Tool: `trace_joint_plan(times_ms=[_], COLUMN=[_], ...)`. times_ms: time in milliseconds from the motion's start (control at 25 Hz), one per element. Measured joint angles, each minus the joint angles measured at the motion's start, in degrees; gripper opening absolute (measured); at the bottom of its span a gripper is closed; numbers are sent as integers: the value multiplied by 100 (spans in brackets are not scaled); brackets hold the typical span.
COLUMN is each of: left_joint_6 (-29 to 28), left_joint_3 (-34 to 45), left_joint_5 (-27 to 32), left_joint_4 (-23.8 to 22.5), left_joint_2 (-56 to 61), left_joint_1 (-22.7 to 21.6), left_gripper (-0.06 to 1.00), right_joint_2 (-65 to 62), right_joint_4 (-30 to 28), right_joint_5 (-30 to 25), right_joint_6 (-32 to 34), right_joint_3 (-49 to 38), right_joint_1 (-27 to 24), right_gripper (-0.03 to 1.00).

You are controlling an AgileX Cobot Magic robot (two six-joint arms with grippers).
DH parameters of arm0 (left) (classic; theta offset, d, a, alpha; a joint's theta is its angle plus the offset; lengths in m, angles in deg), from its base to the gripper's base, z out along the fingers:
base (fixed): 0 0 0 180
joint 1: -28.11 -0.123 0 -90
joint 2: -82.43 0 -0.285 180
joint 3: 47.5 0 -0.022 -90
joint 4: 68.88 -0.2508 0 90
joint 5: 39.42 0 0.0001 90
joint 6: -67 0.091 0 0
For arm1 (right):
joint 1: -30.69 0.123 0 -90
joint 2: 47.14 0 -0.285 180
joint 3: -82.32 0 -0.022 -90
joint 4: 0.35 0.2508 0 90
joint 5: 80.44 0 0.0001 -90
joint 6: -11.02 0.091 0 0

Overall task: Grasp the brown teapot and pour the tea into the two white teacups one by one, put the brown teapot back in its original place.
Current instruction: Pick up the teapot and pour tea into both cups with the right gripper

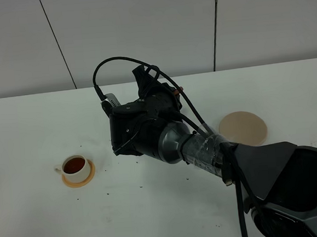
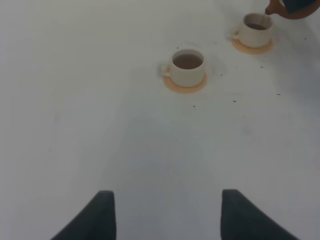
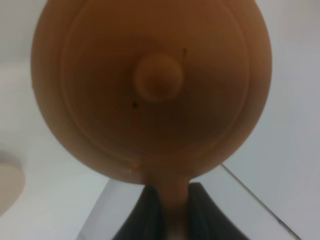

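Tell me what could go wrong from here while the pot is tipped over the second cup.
1. The right arm hides the far teacup from the high camera, so overfilling may go unseen.
2. The teapot hangs by its thin handle; it could swivel or slip.
3. The near teacup is already full, so a swing toward the coaster might spill it.

High camera looks down over the bench (image 1: 40, 226); left wrist view, low, shares the nearer teacup (image 2: 188, 66); right wrist sits tight on the teapot (image 3: 152, 90).
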Motion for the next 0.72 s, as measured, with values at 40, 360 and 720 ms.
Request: trace_joint_plan(times_ms=[40,360,720], left_joint_6=[0,0,0], left_joint_3=[0,0,0], left_joint_5=[0,0,0], left_joint_4=[0,0,0], left_joint_2=[0,0,0], left_joint_1=[0,0,0], left_gripper=[53,53,53], right_joint_2=[0,0,0], right_joint_4=[-20,-42,-59], right_joint_5=[0,2,2], right_joint_6=[-14,-19,-30], right_joint_3=[0,0,0], right_joint_1=[0,33,49], right_gripper=[9,9,9])
